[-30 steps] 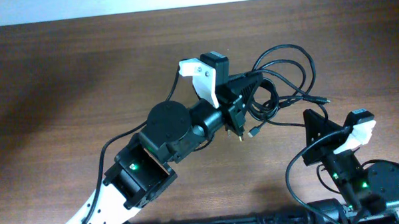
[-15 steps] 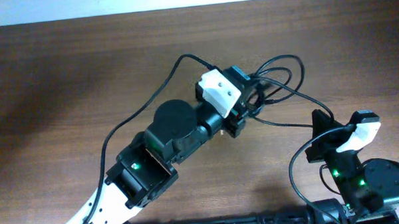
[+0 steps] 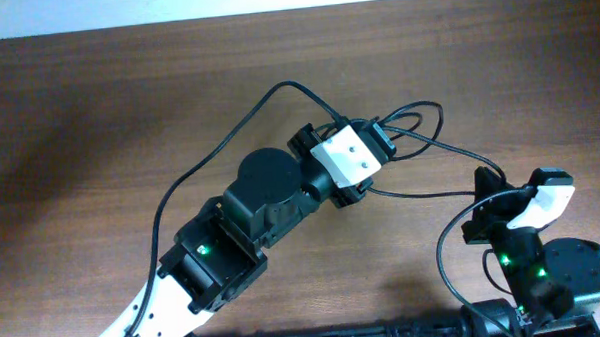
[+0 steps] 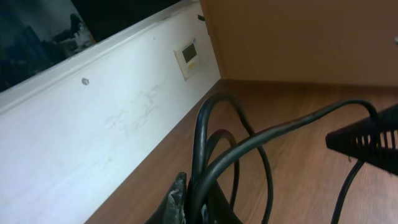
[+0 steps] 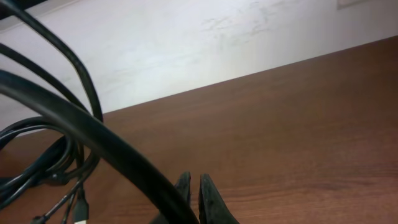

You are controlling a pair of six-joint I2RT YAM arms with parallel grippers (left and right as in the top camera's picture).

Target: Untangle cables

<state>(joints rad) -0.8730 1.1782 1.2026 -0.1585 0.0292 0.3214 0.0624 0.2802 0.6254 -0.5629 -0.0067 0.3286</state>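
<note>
Thin, glossy black cables (image 5: pixel 106 146) form a loose tangle of overlapping loops over the right-centre of a brown wooden table (image 3: pixel 98 106). The left gripper (image 3: pixel 379 146) is clamped on the thick of the bundle, and several loops arch out past its fingers. One strand stretches from there to the right gripper (image 3: pixel 484 187), near the table's front right. Its fingers are pressed together, apparently pinching that strand. Gripping the tangle at two separated points likely serves to draw a single cord free of the loops. A small plug end dangles low in the right wrist view.
</note>
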